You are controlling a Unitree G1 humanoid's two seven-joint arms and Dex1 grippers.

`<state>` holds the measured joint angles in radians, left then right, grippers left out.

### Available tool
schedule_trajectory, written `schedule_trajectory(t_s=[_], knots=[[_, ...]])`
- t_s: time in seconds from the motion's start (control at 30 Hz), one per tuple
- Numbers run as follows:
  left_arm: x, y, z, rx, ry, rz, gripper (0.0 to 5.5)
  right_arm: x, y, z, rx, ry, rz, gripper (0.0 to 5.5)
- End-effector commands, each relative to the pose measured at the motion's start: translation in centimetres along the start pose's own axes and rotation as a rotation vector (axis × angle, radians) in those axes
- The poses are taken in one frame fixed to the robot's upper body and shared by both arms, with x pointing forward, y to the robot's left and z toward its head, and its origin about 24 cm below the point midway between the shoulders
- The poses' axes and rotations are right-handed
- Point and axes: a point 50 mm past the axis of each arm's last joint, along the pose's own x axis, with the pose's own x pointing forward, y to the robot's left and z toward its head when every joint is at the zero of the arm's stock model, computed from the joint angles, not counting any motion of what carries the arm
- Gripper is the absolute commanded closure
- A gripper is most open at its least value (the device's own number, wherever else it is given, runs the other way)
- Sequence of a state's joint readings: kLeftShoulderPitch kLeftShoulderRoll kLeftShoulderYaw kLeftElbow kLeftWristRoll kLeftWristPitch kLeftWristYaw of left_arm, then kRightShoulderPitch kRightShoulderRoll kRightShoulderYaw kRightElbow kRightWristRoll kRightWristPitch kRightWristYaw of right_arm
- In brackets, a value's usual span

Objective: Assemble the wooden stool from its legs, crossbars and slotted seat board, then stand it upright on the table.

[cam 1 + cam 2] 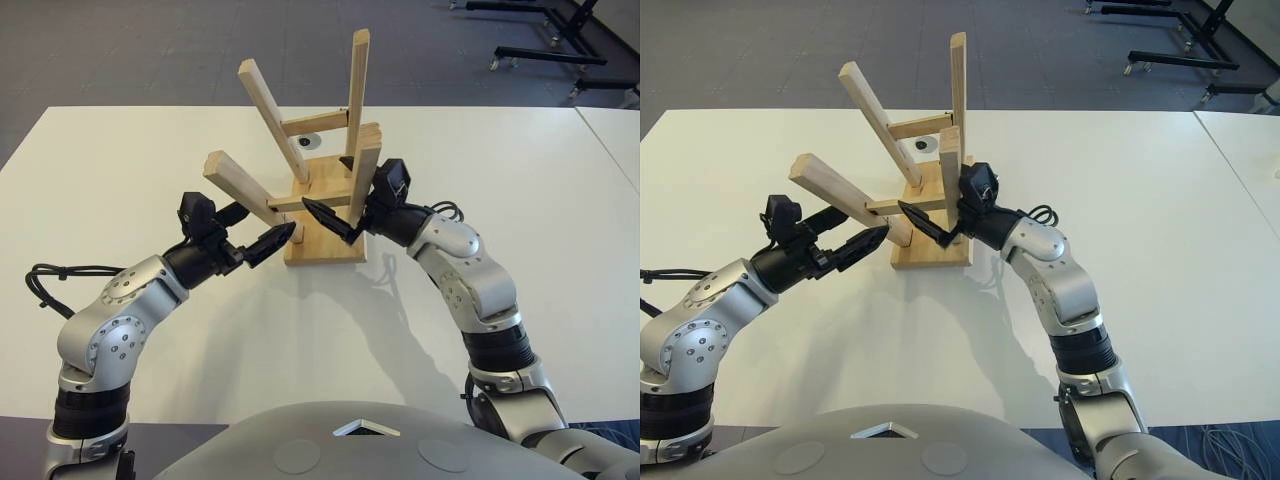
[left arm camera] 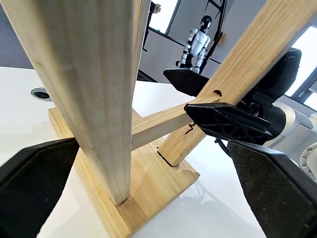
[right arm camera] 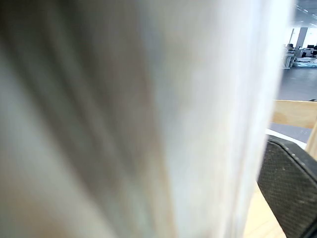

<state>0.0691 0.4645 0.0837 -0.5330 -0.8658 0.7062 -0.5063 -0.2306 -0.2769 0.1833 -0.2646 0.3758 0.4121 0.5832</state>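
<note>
- my left gripper (image 1: 258,228) is spread wide around the near-left leg (image 1: 235,180) of the pale wooden stool (image 1: 305,200); one black finger (image 2: 34,188) touches the leg, the other stands well apart.
- my right gripper (image 2: 178,91) is open around the near-right leg (image 1: 365,170), a finger on each side.
- the stool is upside down, its oblong slotted seat board (image 1: 325,245) flat on the white table (image 1: 500,150), four legs up.
- the left wrist view shows a crossbar (image 2: 158,121) joining both legs; the right wrist view has blurred wood close up.
- a round grey grommet (image 1: 307,142) sits in the table behind the stool.
</note>
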Motion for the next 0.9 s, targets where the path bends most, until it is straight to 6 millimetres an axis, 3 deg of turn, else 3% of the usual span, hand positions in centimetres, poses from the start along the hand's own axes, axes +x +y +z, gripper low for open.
schedule_trajectory(t_s=[0.03, 0.13, 0.3, 0.4, 0.53, 0.7, 0.9], knots=[[1.3, -4.2, 2.0, 0.032, -0.078, -0.349, 0.10, -1.6, -1.3, -1.1, 0.011, 0.101, -0.007, 0.12], [0.9, -4.0, 2.4, 0.047, -0.086, -0.340, 0.10, -4.7, -3.1, -1.9, 0.021, 0.168, -0.074, 0.12], [0.2, -3.5, 2.7, 0.064, -0.094, -0.318, 0.10, -8.2, -4.0, -4.0, 0.085, 0.283, -0.103, 0.12], [0.0, -3.3, 2.9, 0.072, -0.100, -0.311, 0.10, -9.5, -4.3, -4.8, 0.112, 0.320, -0.128, 0.12], [-0.6, -2.7, 2.9, 0.088, -0.111, -0.257, 0.10, -10.6, -4.6, -4.2, 0.124, 0.294, -0.120, 0.12], [-2.2, -0.8, 5.8, 0.170, -0.314, -0.048, 0.10, -12.8, -4.7, 0.6, 0.202, -0.007, 0.040, 0.12], [-3.2, -3.4, 8.8, 0.224, -0.556, 0.042, 0.10, -14.7, -5.2, 7.1, 0.270, -0.353, 0.132, 0.12]])
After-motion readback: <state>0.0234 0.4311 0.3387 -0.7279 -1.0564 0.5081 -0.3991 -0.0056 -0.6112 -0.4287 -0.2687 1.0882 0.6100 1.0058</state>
